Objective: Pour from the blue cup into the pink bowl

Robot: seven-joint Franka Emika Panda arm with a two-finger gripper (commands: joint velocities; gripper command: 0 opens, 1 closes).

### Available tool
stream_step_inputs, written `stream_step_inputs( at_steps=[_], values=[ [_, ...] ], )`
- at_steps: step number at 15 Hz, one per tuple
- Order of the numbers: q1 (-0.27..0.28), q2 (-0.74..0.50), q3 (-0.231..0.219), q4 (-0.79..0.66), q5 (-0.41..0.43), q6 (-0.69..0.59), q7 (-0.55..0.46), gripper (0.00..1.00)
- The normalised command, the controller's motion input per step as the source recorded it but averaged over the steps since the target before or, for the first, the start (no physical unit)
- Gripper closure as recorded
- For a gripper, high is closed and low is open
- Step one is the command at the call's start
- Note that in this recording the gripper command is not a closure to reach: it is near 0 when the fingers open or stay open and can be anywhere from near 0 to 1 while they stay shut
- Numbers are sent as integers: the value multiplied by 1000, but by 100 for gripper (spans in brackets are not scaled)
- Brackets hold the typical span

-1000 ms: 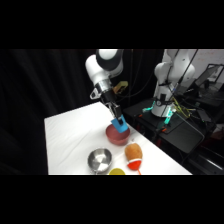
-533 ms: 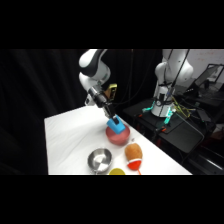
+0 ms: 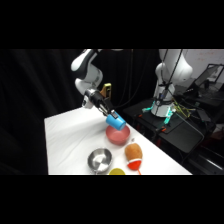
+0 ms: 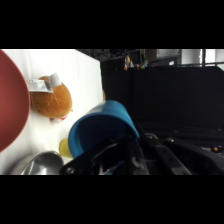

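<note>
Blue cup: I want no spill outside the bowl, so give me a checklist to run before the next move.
1. Claw grips the blue cup: ok.
2. Cup tipped on its side: ok.
3. Cup above the pink bowl: ok in the side view.
4. Cup mouth over the bowl's inside: cannot tell.
5. Contents left in the cup: cannot tell.
6. Silver bowl and orange toy apart from the pink bowl: ok.

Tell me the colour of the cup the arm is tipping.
Bright blue. The cup shows best in the side view, tilted over the pink bowl.
</note>
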Motion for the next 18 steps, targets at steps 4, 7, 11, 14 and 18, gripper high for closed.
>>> stream_step_inputs(
  at_steps=[4, 7, 11, 14, 18],
  values=[
    [241, -385, -119, 13, -326, 399, 309, 9],
    [176, -236, -39, 176, -382, 388, 401, 10],
    [134, -15, 29, 247, -430, 469, 372, 10],
    [72, 91, 59, 226, -474, 531, 377, 10],
    [44, 231, 3, 268, -512, 531, 458, 5]
  ],
)
